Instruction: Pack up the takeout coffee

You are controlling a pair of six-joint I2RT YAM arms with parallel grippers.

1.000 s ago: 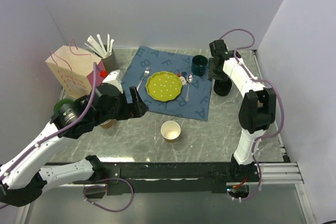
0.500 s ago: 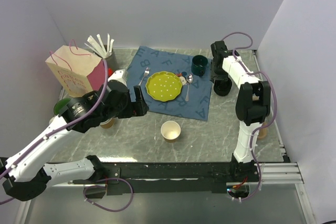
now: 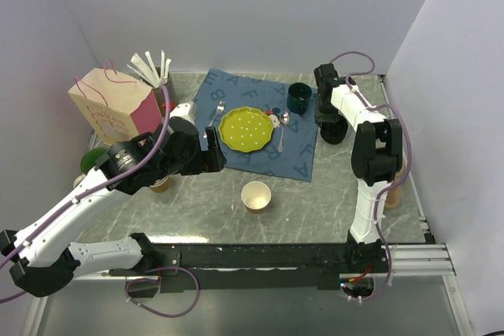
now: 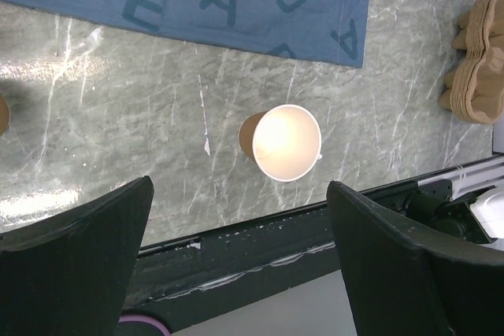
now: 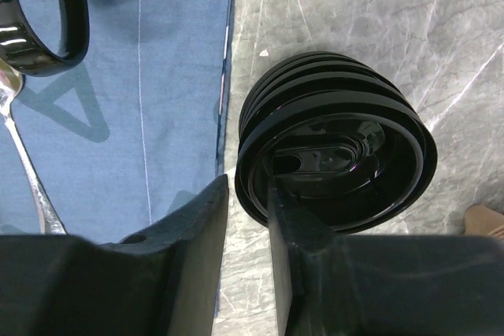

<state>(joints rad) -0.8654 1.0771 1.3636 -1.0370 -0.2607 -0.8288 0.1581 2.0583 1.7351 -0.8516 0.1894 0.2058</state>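
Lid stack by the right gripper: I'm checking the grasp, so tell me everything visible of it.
The lid stack is several round, glossy black plastic lids nested and fanned, the top one showing an oval sip hole. It sits on the marble table, right of the blue cloth. The right gripper straddles its near rim, one finger outside, one over the top lid; whether it pinches is unclear.

One blue placemat (image 3: pixel 303 155) in the upper middle carries one yellow-green plate (image 3: pixel 246 129), one fork (image 3: pixel 214 118), one spoon (image 3: pixel 282 133) and one dark green mug (image 3: pixel 298 98). Two single cups stand apart: one open paper cup (image 3: pixel 257 195) at lower centre and one tan-brown cup (image 3: pixel 161 186) at left, largely hidden. One paper bag (image 3: pixel 106 108) stands at upper left, and one stack of black lids (image 5: pixel 346 155), several deep, at right.
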